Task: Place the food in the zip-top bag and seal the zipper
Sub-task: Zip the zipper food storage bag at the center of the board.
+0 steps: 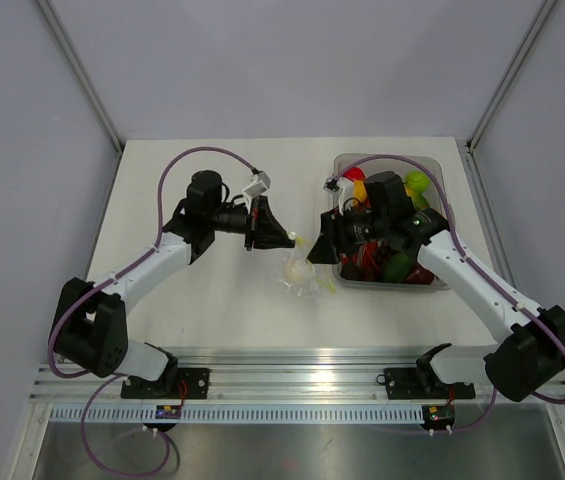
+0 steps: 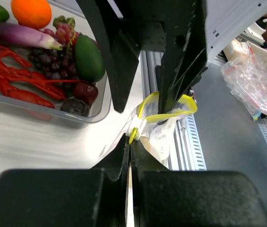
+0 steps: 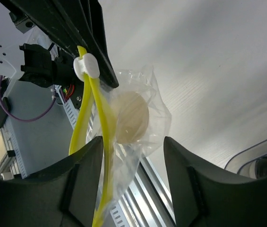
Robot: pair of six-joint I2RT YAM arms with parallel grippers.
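From above you have one zip-top bag (image 1: 299, 272) near the bench (image 1: 212, 300) centre, between two arms, with one bin (image 1: 446, 180) of food at 3 o'clock. In your left wrist view, the left jaws are clenched on the zipper (image 2: 171, 115), and the right jaws crowd it at 12 o'clock. In your right wrist view, the right jaws stand released astride the bag. One pale round food (image 3: 131, 117) sits inside, and the zipper runs from 12 to 6.

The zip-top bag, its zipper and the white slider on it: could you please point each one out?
zip-top bag (image 3: 156, 111): right wrist view, on its clear side wall.
zipper (image 3: 101, 118): right wrist view, middle of the yellow strip.
white slider (image 3: 87, 66): right wrist view, its body.
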